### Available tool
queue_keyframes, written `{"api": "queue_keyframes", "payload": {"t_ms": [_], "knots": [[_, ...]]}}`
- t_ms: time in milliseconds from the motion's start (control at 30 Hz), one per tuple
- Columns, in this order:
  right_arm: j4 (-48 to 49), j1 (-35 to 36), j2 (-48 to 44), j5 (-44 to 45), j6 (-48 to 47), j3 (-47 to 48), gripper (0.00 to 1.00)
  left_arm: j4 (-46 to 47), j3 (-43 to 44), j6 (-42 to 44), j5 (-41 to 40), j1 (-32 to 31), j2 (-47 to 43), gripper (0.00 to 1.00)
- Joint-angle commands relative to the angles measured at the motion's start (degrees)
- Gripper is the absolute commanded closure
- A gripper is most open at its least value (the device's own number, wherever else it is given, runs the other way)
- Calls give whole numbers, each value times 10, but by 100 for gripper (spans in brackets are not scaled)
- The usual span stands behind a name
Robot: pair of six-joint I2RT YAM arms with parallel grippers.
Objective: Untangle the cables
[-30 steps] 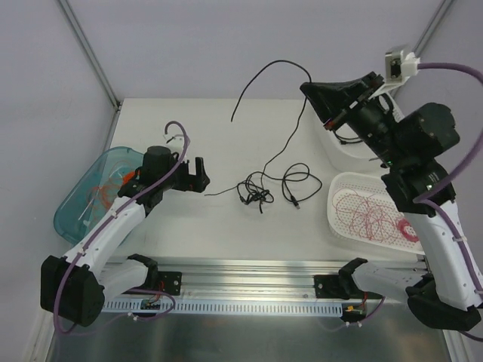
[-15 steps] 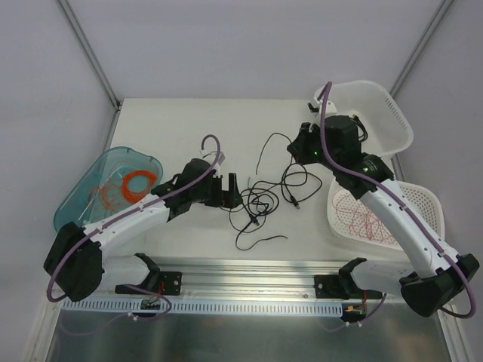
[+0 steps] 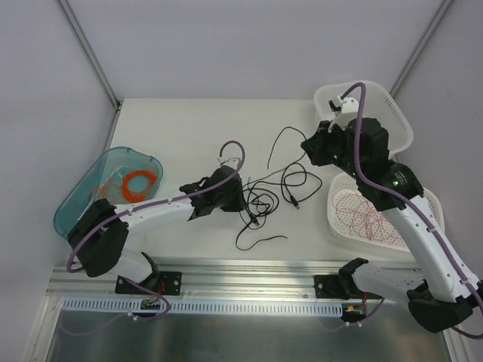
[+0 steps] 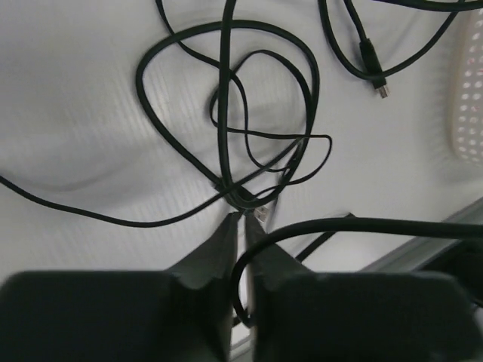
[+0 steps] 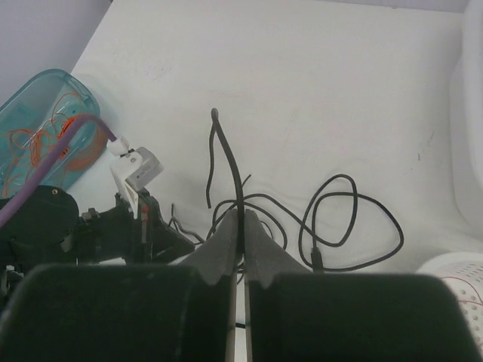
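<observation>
Two robot arms reach over a white bench (image 3: 189, 121) toward a loose snarl of wire. The right arm (image 3: 423, 226) bends in from the right side and the left arm (image 3: 151, 215) stretches low across the surface from the left. A deep white basket (image 3: 392, 113) sits at the far right corner. Nearer, a shallow white basket (image 3: 332, 211) holds loops of red wire (image 3: 370, 219). On the left edge, a teal tray (image 3: 75, 207) carries an orange coil (image 3: 138, 181).

The cables (image 3: 256, 200), thin and black, lie tangled on the bench near its middle, between the two arms, with loose ends trailing toward the near rail and the far side.

The left pincer (image 4: 241, 215) is drawn almost closed, its tips pinching at the knot where several strands cross. The right pincer (image 5: 241, 215) is closed tight on a single black strand, which rises from between its fingertips.
</observation>
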Motion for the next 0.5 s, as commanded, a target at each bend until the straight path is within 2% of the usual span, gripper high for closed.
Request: {"api": "queue_keyframes", "payload": {"t_ms": [0,100,200,333,467], "knots": [[-19,-3,-52,33,-35,23,98,0,9,5,-70,2,-41,100],[-32,-4,-64,35,-46,2,97,-34,35,50,-99,2,-74,100],[-45,-4,-71,31,-51,-34,98,-74,95,114,-121,3,-102,100],[-46,-4,-75,17,-44,-90,98,-131,216,176,-127,3,-135,100],[-28,-3,-72,-41,-46,-139,98,-174,341,220,-121,3,-146,100]]}}
